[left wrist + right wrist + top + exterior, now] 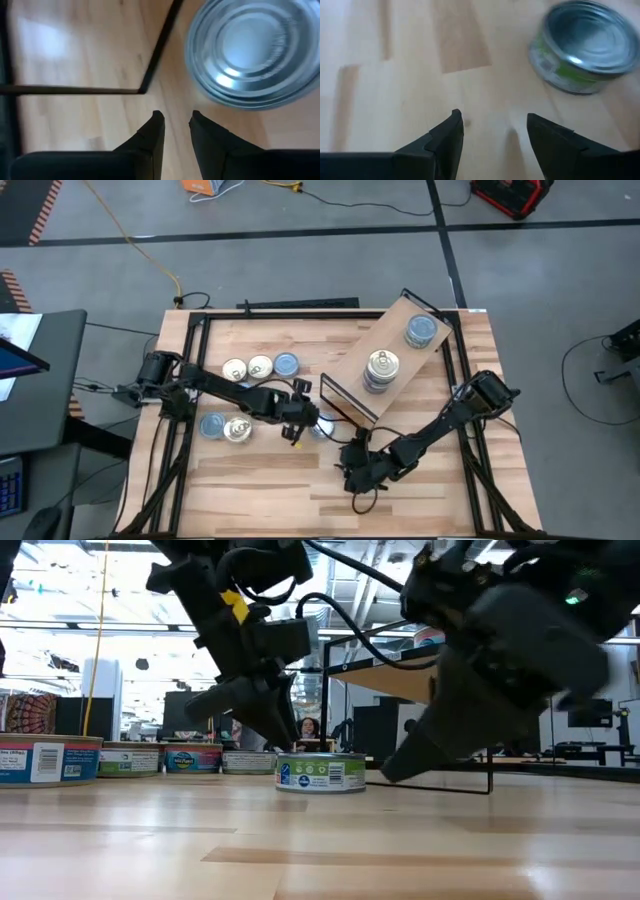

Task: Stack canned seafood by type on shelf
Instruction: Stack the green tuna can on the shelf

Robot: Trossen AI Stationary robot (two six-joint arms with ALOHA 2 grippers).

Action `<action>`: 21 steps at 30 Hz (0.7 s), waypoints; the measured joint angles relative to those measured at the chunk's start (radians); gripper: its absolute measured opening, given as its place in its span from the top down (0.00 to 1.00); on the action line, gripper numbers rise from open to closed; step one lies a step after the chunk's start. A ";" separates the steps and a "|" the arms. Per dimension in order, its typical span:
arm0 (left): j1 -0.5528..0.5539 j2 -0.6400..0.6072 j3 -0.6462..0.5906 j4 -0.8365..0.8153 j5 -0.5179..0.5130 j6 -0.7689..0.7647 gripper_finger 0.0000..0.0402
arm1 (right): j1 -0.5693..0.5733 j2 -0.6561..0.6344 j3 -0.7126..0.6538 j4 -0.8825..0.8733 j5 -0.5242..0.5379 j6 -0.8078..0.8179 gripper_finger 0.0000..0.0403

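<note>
On the pale wood tabletop [260, 490], a green-labelled tin [320, 771] stands ahead of the left gripper [175, 125], its jaws narrowly parted and empty, and beyond the right gripper [492, 127], open and empty.

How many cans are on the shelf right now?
2 at least: a blue-lidded can toward the shelf's far end, and a gold-lidded one mid-board that looks stacked, so it may hide others beneath.

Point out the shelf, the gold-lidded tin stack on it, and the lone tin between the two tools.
shelf [350, 370]: high view, bare board.
gold stack [381, 363]: high view, top lid.
lone tin [320, 772]: low view, side label.
</note>
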 joint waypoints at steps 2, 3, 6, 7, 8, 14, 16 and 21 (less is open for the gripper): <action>0.023 0.018 0.000 0.016 0.054 0.010 0.80 | -0.009 0.000 0.000 0.007 0.019 0.009 0.38; 0.033 0.028 0.000 0.021 0.083 0.011 0.80 | -0.015 0.000 0.001 0.007 0.025 0.008 0.38; 0.050 0.061 0.000 0.066 0.164 0.012 0.80 | -0.033 0.000 -0.001 -0.007 0.037 0.008 0.38; 0.050 0.073 0.000 0.081 0.200 0.018 0.80 | -0.039 0.000 -0.001 -0.006 0.038 0.006 0.38; 0.050 0.080 0.000 0.096 0.238 0.035 0.80 | -0.044 0.000 -0.001 -0.008 0.038 0.003 0.38; 0.009 0.109 0.002 0.107 0.281 0.134 0.80 | -0.066 0.000 -0.001 -0.043 0.000 0.000 0.38; -0.006 0.110 0.002 0.113 0.268 0.124 0.80 | -0.066 0.000 -0.002 -0.049 -0.011 -0.005 0.38; -0.051 0.113 0.000 0.151 0.272 0.096 0.80 | -0.061 0.000 0.000 -0.047 -0.013 -0.027 0.38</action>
